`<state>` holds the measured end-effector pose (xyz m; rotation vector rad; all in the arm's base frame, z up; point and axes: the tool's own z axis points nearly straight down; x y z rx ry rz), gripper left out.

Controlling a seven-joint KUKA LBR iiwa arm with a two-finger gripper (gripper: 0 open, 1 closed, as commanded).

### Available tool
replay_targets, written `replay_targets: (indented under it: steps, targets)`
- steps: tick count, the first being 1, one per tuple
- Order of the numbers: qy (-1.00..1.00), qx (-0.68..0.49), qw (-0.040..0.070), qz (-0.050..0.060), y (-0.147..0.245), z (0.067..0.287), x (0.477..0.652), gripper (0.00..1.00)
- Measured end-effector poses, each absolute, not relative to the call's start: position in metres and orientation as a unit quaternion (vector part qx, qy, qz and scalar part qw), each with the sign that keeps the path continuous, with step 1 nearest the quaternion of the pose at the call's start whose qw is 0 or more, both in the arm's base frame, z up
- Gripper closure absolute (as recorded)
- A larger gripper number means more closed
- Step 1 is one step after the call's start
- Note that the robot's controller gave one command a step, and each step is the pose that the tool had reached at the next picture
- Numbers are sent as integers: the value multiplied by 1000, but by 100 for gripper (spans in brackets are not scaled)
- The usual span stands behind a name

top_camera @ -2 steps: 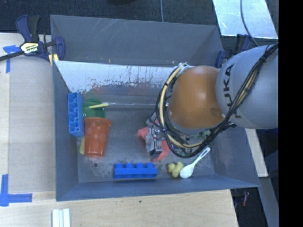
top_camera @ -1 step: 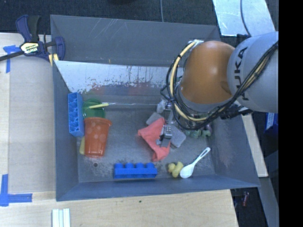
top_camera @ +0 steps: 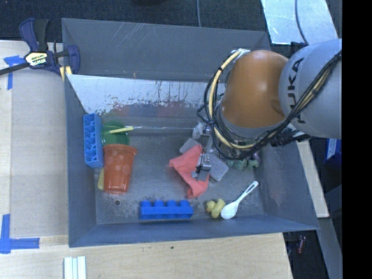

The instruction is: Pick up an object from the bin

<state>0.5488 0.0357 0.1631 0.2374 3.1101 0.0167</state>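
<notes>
Grey metal walls slope down to the bin's [top_camera: 174,60] scuffed floor, where loose things lie scattered. Near the middle lies a crumpled red cloth-like piece [top_camera: 185,166]. The gripper [top_camera: 203,168] stands right at its right edge and overlaps it from above, so most of the red piece spreads out to the gripper's left and towards the front wall. Whether the gripper is spread, pressed together or pinching the red piece cannot be told from this angle. A flat grey piece [top_camera: 219,169] lies just beside the gripper on its right.

Towards the front wall lie a white spoon [top_camera: 239,200], a small yellow lump [top_camera: 213,206] touching the spoon's bowl, and a blue brick [top_camera: 165,209]. Well apart on the left lie an orange-red cup [top_camera: 118,167] on its side and a long blue block [top_camera: 91,139] against the wall.
</notes>
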Motion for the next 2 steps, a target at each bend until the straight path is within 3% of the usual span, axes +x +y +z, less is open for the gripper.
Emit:
replay_targets:
  steps: [1, 2]
  targets:
    - [994, 109, 12, 6, 12, 146, 557, 0]
    - [989, 149, 12, 7, 8, 111, 544, 0]
